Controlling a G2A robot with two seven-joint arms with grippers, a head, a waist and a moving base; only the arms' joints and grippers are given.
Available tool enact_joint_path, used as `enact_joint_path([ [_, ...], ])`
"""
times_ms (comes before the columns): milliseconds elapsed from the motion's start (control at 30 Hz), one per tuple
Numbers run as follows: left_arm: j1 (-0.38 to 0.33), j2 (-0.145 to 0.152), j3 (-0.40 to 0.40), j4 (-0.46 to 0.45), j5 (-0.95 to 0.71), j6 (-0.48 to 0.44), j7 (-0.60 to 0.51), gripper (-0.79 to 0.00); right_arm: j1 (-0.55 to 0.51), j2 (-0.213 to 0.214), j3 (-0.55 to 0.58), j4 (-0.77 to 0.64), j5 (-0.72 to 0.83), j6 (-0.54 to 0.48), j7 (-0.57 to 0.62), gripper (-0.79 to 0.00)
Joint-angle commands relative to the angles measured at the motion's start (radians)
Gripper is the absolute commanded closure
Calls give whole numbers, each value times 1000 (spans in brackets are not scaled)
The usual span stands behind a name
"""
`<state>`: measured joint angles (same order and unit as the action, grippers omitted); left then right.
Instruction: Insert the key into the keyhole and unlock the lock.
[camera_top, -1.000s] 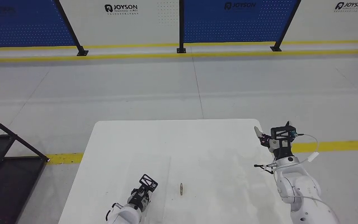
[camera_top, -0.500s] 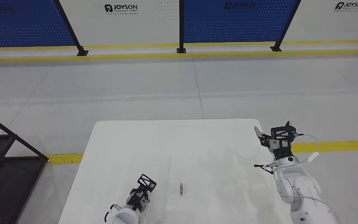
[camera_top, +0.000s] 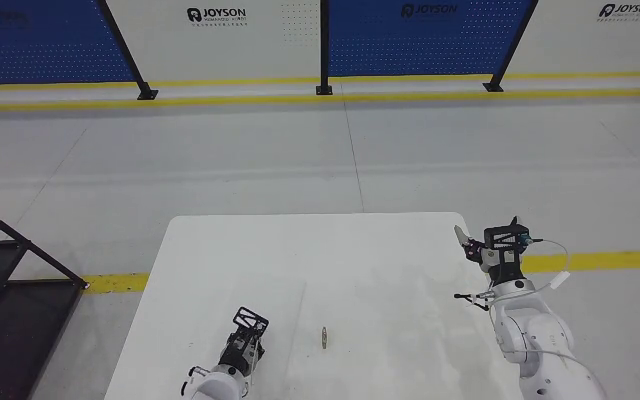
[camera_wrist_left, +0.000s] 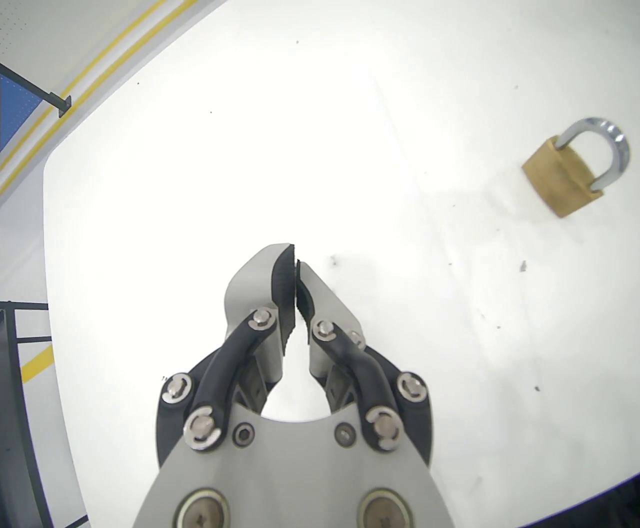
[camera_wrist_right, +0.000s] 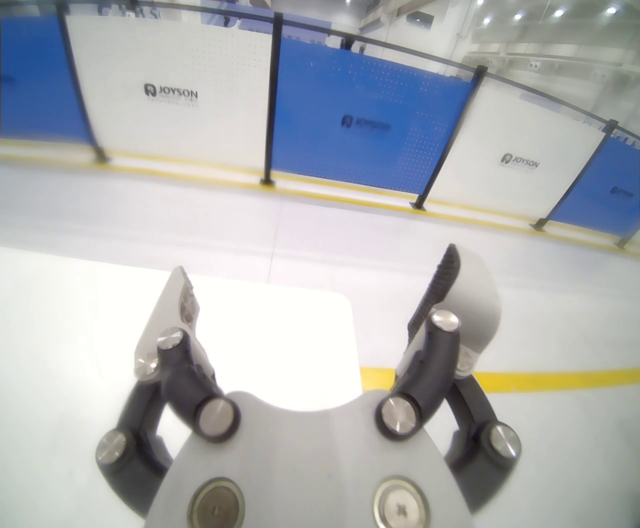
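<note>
Two pincers are at the white table (camera_top: 380, 260). The left pincer (camera_top: 250, 320) is on the left, near the front edge. It is over the table and tips toward the far side. From its own wrist camera, the left pincer (camera_wrist_left: 296, 260) is closed tight, pad against pad, with nothing between them.

Just to the right of it, the lock (camera_top: 324, 337) stands upright on the table, apart from the pincer. From above, its long side runs from the front edge toward the far edge. Up close, the lock (camera_wrist_left: 570, 172) has a gold body and a silver hoop. The hoop points up.

Far to the right, the right pincer (camera_top: 487, 240) is at the table's right edge, near the far corner. Its two fingers (camera_wrist_right: 450, 270) are spread wide and hold nothing.
</note>
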<state>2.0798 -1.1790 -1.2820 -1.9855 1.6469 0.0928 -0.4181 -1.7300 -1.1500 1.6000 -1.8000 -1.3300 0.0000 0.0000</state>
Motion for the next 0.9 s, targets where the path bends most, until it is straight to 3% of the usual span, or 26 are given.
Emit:
enact_joint_path([
  [0, 12, 1, -24, -27, -42, 0, 49, 0, 0, 0, 0, 0, 0, 0, 0, -785],
  [233, 78, 7, -130, -126, -211, -55, 354, 0, 1, 0, -2, 1, 7, -6, -1, -785],
  [333, 113, 10, -182, -141, -295, -120, 519, 0, -10, 0, -5, -1, -7, -42, -8, -785],
  [533, 163, 16, -267, -132, -445, -317, 800, 0, -60, -8, -94, -28, -182, 52, -6, -785],
  [700, 168, 21, -300, -92, -461, -442, 926, 0, -168, -9, -157, -88, -267, 9, -84, -785],
  [867, 167, 21, -302, -85, -454, -452, 935, 0, -287, -6, -214, -156, -372, -17, -171, -785],
])
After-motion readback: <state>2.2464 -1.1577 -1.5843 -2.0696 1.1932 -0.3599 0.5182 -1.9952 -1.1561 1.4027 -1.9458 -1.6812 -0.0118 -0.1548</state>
